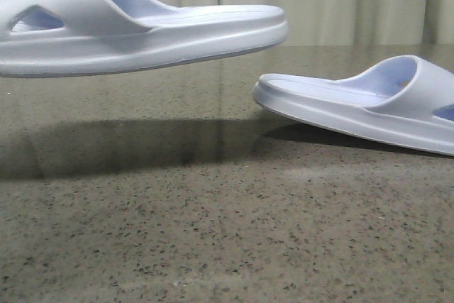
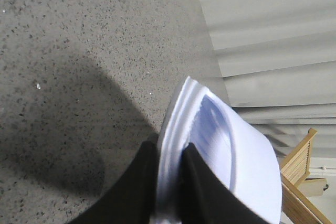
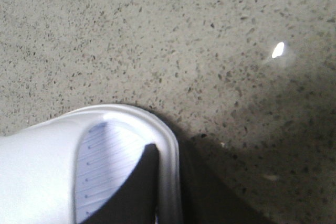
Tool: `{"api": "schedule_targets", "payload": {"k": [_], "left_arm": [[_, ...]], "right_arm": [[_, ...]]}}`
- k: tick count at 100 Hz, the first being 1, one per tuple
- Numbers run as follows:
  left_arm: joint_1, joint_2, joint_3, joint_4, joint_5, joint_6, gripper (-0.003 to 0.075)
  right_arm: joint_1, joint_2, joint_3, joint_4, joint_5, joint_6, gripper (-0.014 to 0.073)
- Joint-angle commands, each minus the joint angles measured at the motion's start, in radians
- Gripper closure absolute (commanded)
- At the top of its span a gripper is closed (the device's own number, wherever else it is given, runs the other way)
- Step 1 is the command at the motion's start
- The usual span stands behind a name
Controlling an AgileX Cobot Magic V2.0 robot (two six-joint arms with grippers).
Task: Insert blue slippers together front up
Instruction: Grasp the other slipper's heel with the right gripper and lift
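Two pale blue slippers show in the front view, heel ends facing each other. The left slipper [image 1: 142, 26] hangs level, well above the table, and casts a broad shadow. The right slipper [image 1: 355, 104] sits lower and tilted; whether it touches the table I cannot tell. Neither gripper appears in the front view. In the left wrist view my left gripper [image 2: 169, 153] is shut on the thick edge of its slipper [image 2: 247, 166]. In the right wrist view my right gripper [image 3: 170, 153] is shut on the rim of its slipper [image 3: 47, 171], one finger [image 3: 139, 187] lying on the ribbed footbed.
The speckled grey-brown stone table [image 1: 213, 232] fills the scene. A pale pleated curtain [image 1: 340, 1] hangs behind its far edge. A light wooden frame [image 2: 302, 156] stands beyond the table in the left wrist view.
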Motion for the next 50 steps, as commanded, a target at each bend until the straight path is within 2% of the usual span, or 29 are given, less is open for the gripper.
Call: {"api": "schedule_targets", "payload": {"k": [1, 22, 50], "left_arm": [[0.002, -0.005, -0.025, -0.048, 0.016, 0.003, 0.0704], [0.002, -0.005, -0.025, -0.048, 0.016, 0.003, 0.0704], [0.002, -0.005, -0.025, -0.048, 0.016, 0.003, 0.0704]], "right_arm": [[0.002, 0.002, -0.016, 0.001, -0.038, 0.000, 0.0701], [0.002, -0.039, -0.016, 0.031, -0.111, 0.000, 0.0701], [0.002, -0.218, -0.018, 0.046, -0.289, 0.000, 0.0701]]}}
